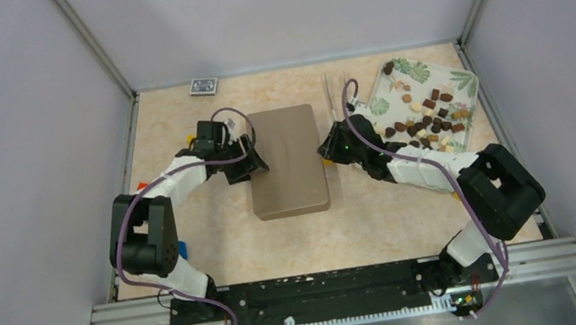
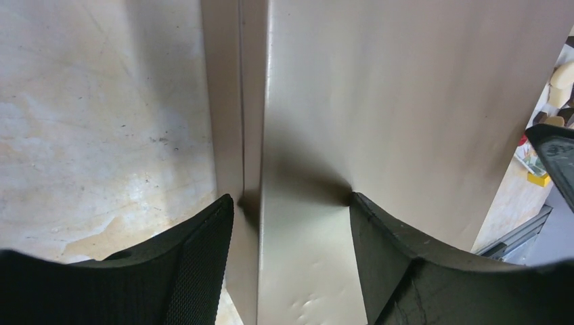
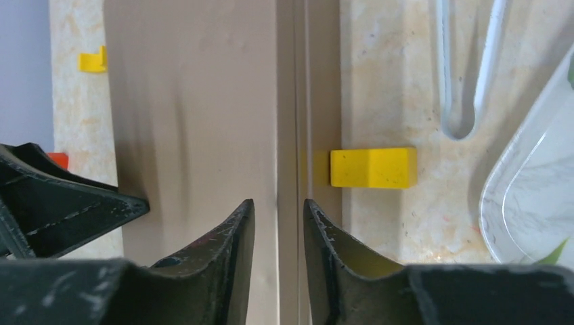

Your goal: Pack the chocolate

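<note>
The chocolate [image 1: 427,119], several small dark brown, mid brown and cream pieces, lies on a leaf-patterned tray [image 1: 464,80] at the back right. A flat brown box with its lid on [image 1: 286,163] sits mid-table. My left gripper [image 1: 255,165] straddles the lid's left edge [image 2: 318,135], one fingertip [image 2: 220,217] on the side wall and the other on top. My right gripper [image 1: 325,150] is closed narrowly over the lid's right edge [image 3: 203,101]. In the wrist views the left gripper [image 2: 291,200] and the right gripper [image 3: 277,203] both straddle the rim.
A yellow block [image 3: 372,167] lies against the box's right side. Clear plastic tongs [image 1: 332,92] lie between box and tray, and also show in the right wrist view [image 3: 467,68]. A card deck [image 1: 202,86] sits at the back. Small coloured blocks [image 1: 141,186] lie along the left wall.
</note>
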`<state>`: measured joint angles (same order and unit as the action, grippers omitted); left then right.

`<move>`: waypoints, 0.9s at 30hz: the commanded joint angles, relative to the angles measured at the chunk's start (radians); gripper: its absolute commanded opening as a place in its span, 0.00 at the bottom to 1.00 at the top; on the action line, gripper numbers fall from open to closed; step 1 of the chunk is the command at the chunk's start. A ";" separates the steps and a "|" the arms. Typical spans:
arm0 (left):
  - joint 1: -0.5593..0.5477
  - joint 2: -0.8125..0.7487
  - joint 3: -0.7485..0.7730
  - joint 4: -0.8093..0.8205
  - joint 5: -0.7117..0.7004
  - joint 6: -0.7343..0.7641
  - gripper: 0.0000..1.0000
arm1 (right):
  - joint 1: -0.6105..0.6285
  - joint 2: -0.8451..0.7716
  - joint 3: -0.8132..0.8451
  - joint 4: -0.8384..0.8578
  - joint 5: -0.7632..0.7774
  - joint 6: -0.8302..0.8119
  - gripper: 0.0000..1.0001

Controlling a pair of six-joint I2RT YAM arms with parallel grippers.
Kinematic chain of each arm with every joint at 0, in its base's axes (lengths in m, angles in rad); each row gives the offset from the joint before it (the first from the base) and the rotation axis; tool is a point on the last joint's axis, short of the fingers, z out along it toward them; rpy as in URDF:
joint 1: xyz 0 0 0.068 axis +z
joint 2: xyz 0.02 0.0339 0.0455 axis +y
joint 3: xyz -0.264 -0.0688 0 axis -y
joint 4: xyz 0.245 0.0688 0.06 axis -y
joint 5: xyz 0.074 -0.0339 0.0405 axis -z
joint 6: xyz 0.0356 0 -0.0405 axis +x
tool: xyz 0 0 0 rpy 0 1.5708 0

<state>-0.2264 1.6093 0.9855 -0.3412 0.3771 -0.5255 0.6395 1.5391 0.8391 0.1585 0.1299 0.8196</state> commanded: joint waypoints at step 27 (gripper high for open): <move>-0.014 0.128 0.178 -0.002 -0.038 0.021 0.69 | 0.499 -0.303 -0.123 -0.001 0.039 -0.414 0.54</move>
<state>-0.2340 1.7161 1.1267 -0.3523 0.3378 -0.5182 1.0534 1.1889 0.6933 0.1406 0.2539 0.5442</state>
